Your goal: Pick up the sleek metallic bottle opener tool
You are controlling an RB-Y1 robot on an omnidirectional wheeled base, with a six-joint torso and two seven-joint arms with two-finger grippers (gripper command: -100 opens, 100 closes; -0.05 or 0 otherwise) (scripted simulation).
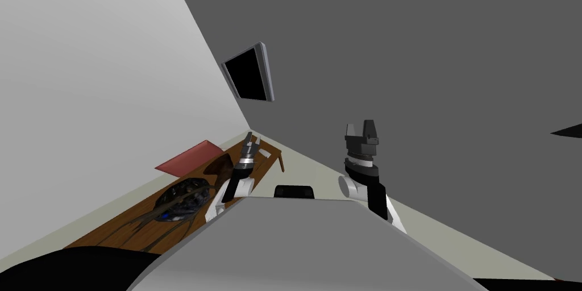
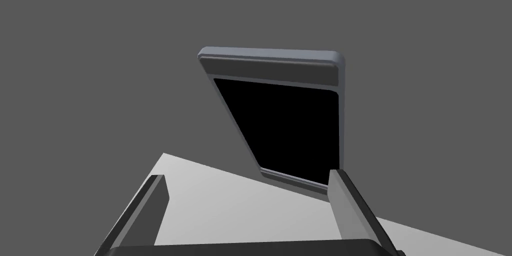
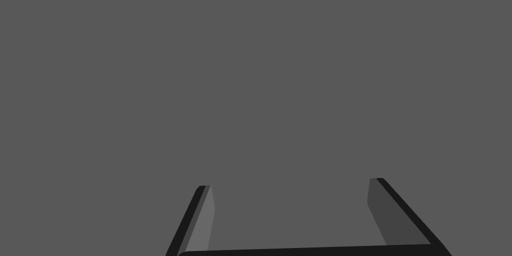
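Left gripper (image 1: 250,142) over far end of table (image 1: 96,236), 2 fingers wide apart, empty, right gripper (image 1: 361,125) right of table, fingers wide apart, empty, red mat (image 1: 187,157) at table wall side

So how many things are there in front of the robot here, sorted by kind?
Wooden table: 1
Things on or beside it: 4, a red flat piece, a small whitish piece, a dark brown thing, a dark tangled heap with some blue in it
Wall screen: 1
End effectors: 2, the left end effector and the right end effector, both open
Total: 8
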